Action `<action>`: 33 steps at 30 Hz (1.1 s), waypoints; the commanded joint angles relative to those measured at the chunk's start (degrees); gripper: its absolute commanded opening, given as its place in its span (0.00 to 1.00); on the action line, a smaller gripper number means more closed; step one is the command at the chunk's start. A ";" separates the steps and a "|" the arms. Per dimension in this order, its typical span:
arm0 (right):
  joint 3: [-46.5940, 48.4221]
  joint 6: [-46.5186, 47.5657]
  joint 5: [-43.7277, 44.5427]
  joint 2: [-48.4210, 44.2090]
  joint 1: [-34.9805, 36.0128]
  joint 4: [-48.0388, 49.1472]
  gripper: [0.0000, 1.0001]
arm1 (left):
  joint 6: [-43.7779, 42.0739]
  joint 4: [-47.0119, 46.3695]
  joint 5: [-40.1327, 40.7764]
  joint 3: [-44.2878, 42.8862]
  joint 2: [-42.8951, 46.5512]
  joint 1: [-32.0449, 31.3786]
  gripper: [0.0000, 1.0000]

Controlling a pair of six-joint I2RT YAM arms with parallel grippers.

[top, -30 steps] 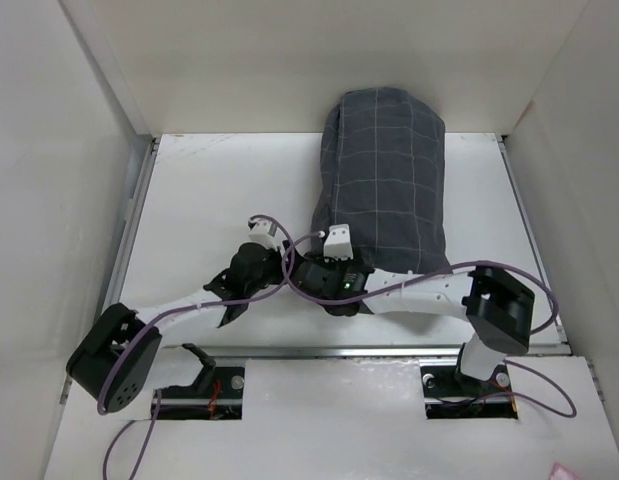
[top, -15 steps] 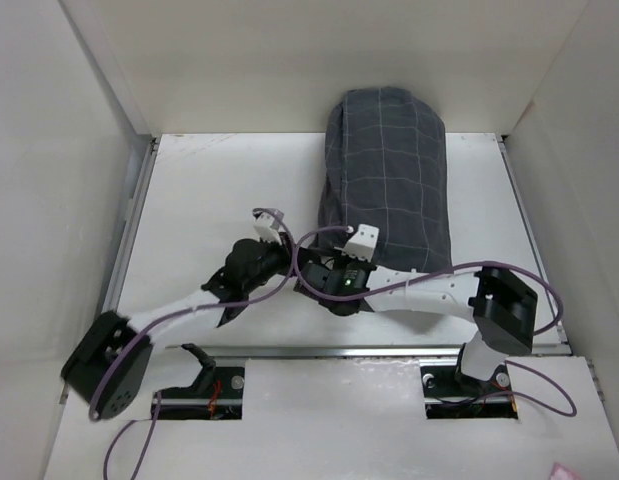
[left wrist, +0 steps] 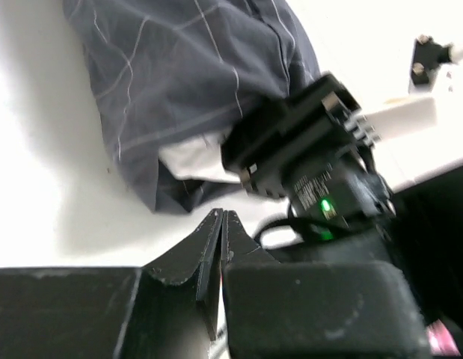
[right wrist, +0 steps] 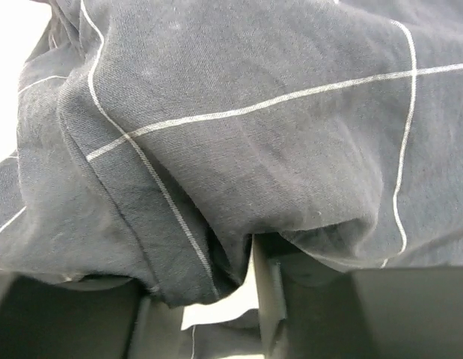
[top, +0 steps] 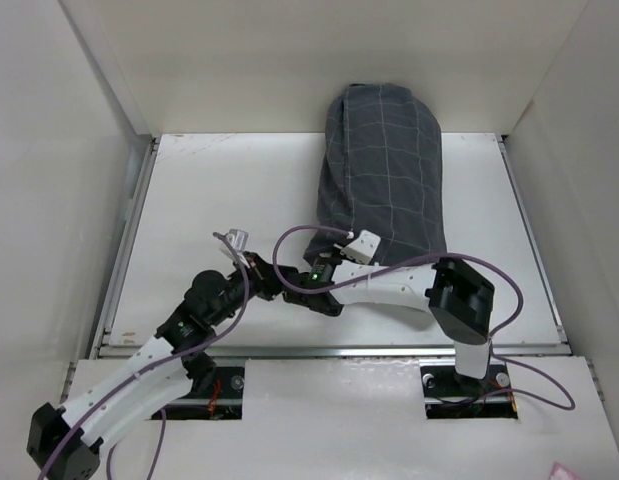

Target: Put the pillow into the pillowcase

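The dark grid-lined pillowcase lies plump and lengthwise at the back middle of the table, its open end toward me. In the left wrist view a strip of the white pillow shows inside the pillowcase mouth. My right gripper is at that mouth. Its fingers stand apart, and the pillowcase hem droops between them without being clamped; right gripper open. My left gripper is shut on nothing, just left of the right wrist; its tips hover over bare table short of the cloth.
White walls enclose the table on the left, back and right. A metal rail runs along the near edge. Purple cables loop over both wrists. The right gripper's black body sits directly in front of my left fingers.
The left arm has drawn back toward the near left and its gripper has shut. The right wrist has slid left along the pillowcase's open end, and its jaws closed and parted again.
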State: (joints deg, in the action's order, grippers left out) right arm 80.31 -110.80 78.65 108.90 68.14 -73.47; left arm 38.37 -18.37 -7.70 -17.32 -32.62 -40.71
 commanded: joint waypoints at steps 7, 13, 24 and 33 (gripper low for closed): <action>6.00 -36.37 9.69 2.28 -2.67 -5.89 0.78 | 4.26 14.94 0.40 0.10 13.37 -0.78 0.00; 0.64 -16.14 -0.94 -2.99 4.71 -5.89 0.97 | 0.49 14.94 2.61 -3.75 6.88 -0.78 0.14; -4.02 77.66 -44.24 -12.56 9.73 54.88 1.00 | 7.40 36.50 29.44 -18.17 1.14 -0.78 0.86; 2.30 103.51 -60.26 -18.10 9.73 46.42 0.98 | 14.45 43.52 35.05 -18.90 10.30 -0.78 0.84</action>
State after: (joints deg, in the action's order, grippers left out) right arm 79.26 -19.64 18.39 94.06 77.87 -26.26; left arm 50.17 23.49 25.91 -36.12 -23.11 -41.17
